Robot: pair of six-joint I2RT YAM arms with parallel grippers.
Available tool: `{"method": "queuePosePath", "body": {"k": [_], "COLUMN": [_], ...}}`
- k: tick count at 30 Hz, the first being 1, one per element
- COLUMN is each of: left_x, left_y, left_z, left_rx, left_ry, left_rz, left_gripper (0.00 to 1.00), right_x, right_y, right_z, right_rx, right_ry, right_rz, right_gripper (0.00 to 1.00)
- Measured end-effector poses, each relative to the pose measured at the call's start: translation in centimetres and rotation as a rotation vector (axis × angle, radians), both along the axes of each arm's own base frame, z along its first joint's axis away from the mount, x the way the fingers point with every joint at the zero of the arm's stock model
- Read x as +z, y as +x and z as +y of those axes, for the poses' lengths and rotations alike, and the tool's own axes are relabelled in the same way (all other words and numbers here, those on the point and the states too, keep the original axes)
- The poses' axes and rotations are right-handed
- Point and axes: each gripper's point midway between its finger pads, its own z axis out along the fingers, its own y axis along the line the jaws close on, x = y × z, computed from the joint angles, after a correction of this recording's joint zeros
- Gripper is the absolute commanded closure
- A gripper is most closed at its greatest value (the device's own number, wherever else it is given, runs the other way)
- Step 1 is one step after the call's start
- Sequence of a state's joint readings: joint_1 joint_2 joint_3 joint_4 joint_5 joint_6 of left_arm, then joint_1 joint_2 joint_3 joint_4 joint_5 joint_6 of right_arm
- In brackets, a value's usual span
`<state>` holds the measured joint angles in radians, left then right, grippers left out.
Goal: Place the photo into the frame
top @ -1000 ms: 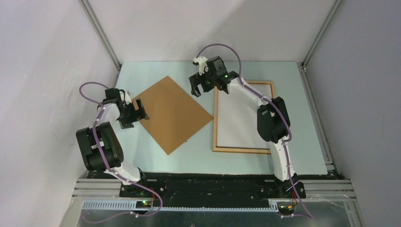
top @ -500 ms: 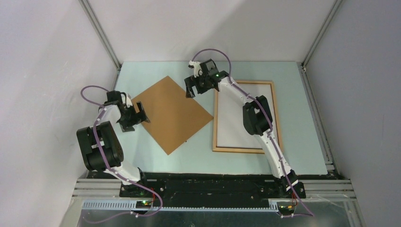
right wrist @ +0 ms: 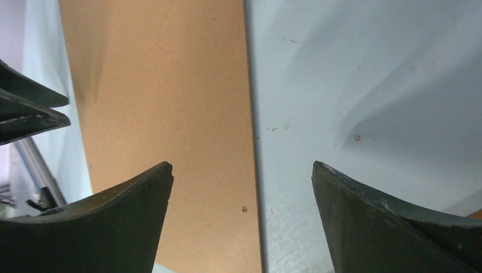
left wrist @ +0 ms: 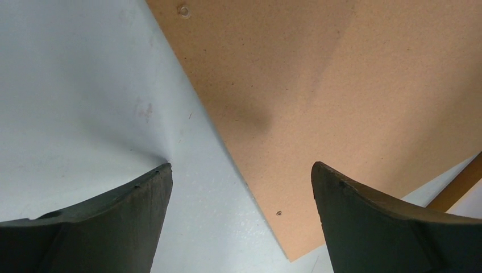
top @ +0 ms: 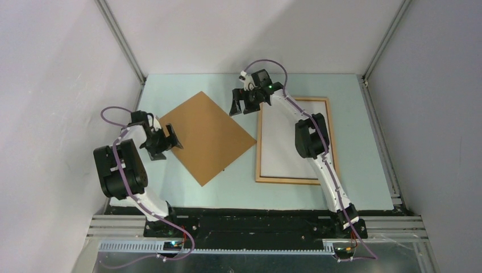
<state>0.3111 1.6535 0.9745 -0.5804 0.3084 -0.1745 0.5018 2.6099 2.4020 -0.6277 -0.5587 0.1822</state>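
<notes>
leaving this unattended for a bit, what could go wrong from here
The board lies flat on the table, so the open left gripper and right gripper may just push it instead of lifting it. A pushed board could slide into the frame and shift the white sheet inside it.

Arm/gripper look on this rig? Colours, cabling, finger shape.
White links and bulky black joint housings on left arm and right arm; purple cable looped along each. Black left gripper and right gripper, two curved tapering fingers apiece. Green light on right wrist.
</notes>
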Motion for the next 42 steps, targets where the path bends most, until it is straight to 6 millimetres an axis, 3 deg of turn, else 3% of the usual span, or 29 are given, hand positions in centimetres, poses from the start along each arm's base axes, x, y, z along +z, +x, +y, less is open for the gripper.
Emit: {"method": "queuePosePath", "body": {"k": [7, 20, 42], "left_x": [0.0, 0.2, 0.2], "left_y": [0.4, 1.3, 1.8], "left_z": [-0.4, -1.2, -1.8], "left_rx": [0.001, -0.001, -0.002], "left_ry": [-0.028, -0.088, -0.117], "left_rz": [-0.014, -0.045, -0.052], "left_gripper": [0.03, 0.05, 0.06], "right_x": [0.4, -1.1, -1.1], "right_y": [-0.2, -2.5, -4.5], "right_z": [-0.5, 0.7, 3.1], "right_rx": [-0.021, -0.027, 0.010], "right_ry": [0.050, 0.090, 0.155], "right_rz": [0.077, 0.230, 0.301], "right_gripper": [0.04, 0.07, 0.08]}}
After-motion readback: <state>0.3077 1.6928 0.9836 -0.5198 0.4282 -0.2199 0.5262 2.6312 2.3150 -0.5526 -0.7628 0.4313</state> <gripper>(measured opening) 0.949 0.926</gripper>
